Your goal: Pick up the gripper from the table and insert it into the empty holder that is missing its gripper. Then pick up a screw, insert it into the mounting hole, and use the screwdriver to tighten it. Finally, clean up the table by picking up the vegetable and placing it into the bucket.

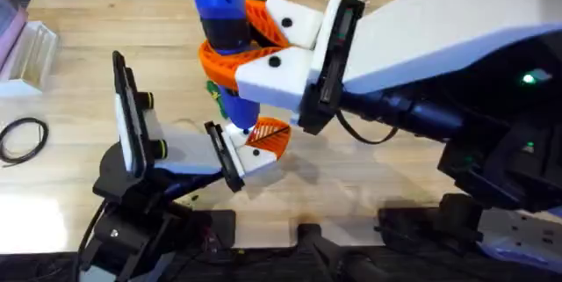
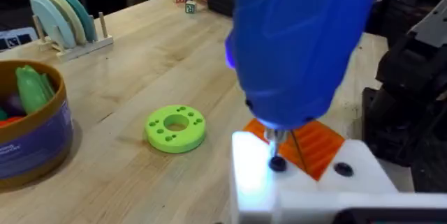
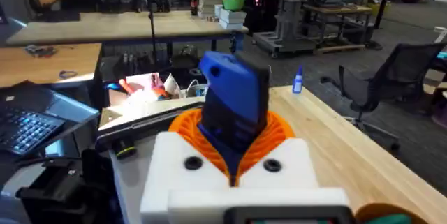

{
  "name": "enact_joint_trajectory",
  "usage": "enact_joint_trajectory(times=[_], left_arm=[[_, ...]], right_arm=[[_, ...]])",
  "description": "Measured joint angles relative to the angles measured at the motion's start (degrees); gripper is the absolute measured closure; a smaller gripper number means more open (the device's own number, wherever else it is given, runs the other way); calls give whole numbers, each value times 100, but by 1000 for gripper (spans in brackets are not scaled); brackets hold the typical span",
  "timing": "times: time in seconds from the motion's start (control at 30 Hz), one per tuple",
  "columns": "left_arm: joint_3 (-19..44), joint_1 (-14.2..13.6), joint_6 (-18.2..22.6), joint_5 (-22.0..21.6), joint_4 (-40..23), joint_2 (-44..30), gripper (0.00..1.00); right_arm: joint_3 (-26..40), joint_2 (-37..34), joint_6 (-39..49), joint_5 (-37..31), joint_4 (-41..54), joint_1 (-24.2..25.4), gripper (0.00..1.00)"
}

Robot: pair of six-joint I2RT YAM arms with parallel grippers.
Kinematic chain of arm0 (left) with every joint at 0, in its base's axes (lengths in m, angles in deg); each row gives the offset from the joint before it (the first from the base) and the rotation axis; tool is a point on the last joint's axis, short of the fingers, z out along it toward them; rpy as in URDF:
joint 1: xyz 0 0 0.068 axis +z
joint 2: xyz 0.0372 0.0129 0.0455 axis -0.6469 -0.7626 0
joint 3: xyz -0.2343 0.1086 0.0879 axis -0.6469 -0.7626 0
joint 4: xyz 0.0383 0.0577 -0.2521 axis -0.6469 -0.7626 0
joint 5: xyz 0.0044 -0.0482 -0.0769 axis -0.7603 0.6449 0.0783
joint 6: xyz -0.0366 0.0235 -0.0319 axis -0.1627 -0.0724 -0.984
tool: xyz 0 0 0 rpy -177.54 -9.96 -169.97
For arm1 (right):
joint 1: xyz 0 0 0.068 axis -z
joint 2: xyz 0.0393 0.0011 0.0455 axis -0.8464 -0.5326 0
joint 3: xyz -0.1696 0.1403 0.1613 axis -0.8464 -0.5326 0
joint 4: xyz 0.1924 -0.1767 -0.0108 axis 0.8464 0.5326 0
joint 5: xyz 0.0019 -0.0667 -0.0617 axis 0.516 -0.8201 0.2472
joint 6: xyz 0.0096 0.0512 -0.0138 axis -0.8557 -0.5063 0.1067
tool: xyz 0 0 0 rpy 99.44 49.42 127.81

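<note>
Right gripper (image 1: 263,45) clamped around screwdriver (image 1: 219,5).

No text, label, brand, number or sign can be read. The small blocks (image 2: 187,1) at the top centre of the left wrist view carry marks, but they are too small and blurred to make out.

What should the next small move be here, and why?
Probably press the screwdriver straight down and spin it. Its tip sits on the dark screw in the white holder, beside the orange wedge, and the right hand is shut on the driver, so tightening seems due.
</note>
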Motion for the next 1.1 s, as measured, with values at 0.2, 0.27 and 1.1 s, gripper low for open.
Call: enact_joint_trajectory(times=[0.2,0.27,1.1], left_arm=[[0,0,-1,0,0,-1,988],[0,0,-2,0,-2,0,988],[-2,0,-39,2,-4,0,988]], right_arm=[[0,-15,-47,-1,-198,0,977],[0,-15,-51,-1,-184,0,977],[-2,-207,-146,1,-164,0,977]])
